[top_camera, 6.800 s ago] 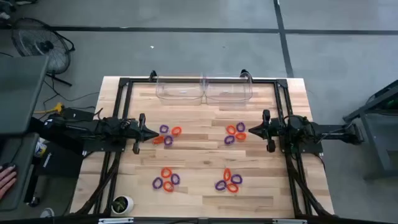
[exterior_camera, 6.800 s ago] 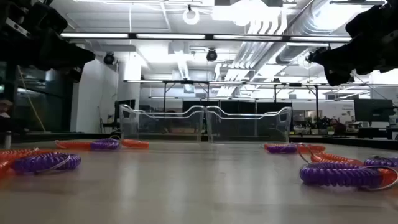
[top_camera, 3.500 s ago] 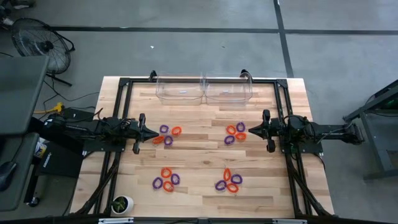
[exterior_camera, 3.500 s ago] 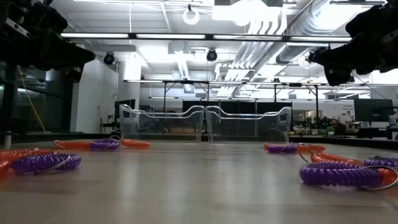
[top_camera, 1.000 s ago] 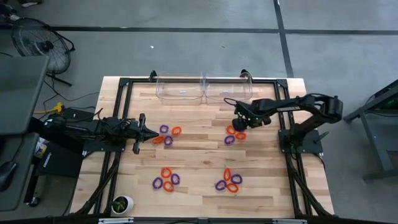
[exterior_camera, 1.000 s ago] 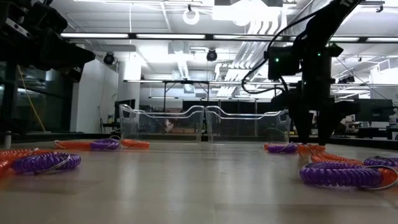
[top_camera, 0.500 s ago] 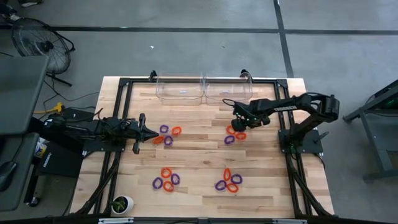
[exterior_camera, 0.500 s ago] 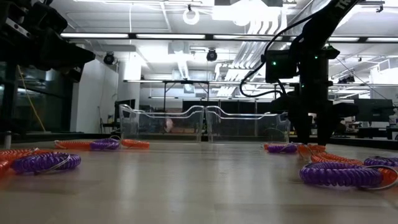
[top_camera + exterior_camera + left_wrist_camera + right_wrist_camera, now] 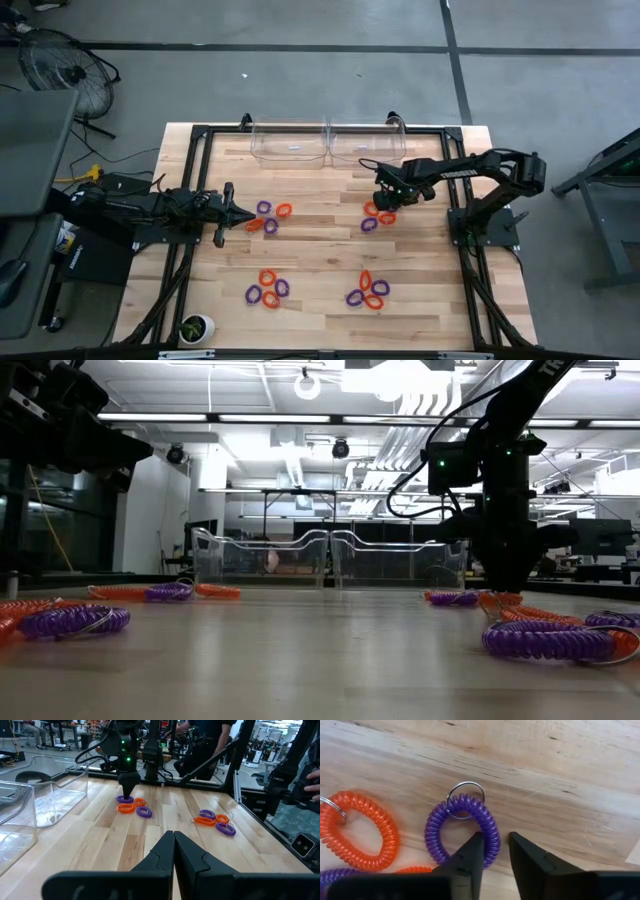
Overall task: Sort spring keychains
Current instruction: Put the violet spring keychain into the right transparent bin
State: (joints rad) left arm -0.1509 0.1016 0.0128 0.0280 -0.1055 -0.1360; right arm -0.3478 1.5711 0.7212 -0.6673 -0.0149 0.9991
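The right gripper point(image 9: 495, 851) is down at the wooden table point(image 9: 320, 250), its two dark fingers set narrowly apart astride one side of a purple coiled plastic keychain loop point(image 9: 462, 830). That loop lies flat in the right-hand far cluster, its long axis running away from the fingers and its small metal split ring point(image 9: 465, 800) at the far end. An orange coiled loop point(image 9: 365, 830) lies just beside it, and the left gripper point(image 9: 173, 851) waits with fingers pressed together at the table's left side.

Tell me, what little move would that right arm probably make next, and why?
Probably close its fingers and then lift. The right gripper is down at the table over the cluster near the bins, its two fingers straddling one side of a purple keychain, slightly apart and not yet pinching it. An orange keychain lies beside it, outside the fingers, so closing should catch only the purple one.
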